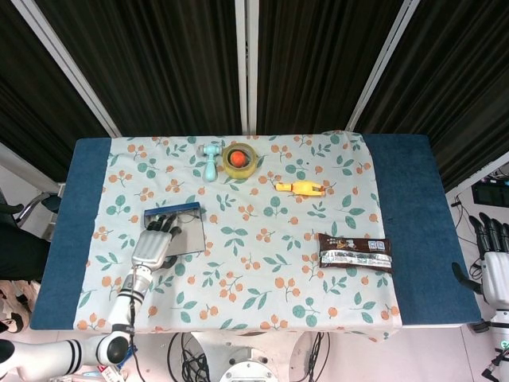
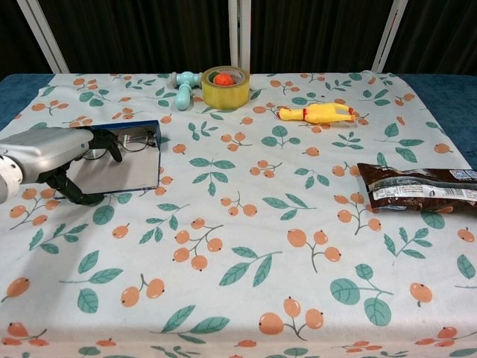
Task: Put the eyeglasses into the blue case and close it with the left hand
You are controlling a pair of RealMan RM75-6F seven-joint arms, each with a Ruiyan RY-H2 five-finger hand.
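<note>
The blue case (image 2: 151, 127) lies open at the table's left, its grey lid (image 2: 133, 171) flat toward the front. The eyeglasses (image 2: 135, 139) rest inside the blue half, their left part hidden by my fingers. My left hand (image 2: 49, 152) hovers over the case's left side, dark fingertips (image 2: 104, 143) over the glasses, and the thumb (image 2: 73, 192) down by the lid's front left corner; it grips nothing. From the head view the left hand (image 1: 152, 246) covers the left part of the case (image 1: 192, 236). My right hand (image 1: 495, 267) hangs off the table's right edge, fingers apart and empty.
A yellow tape roll (image 2: 226, 87) with an orange ball inside and a teal toy hammer (image 2: 184, 84) stand at the back. A yellow rubber chicken (image 2: 317, 113) lies right of them. A brown snack packet (image 2: 417, 186) lies at the right.
</note>
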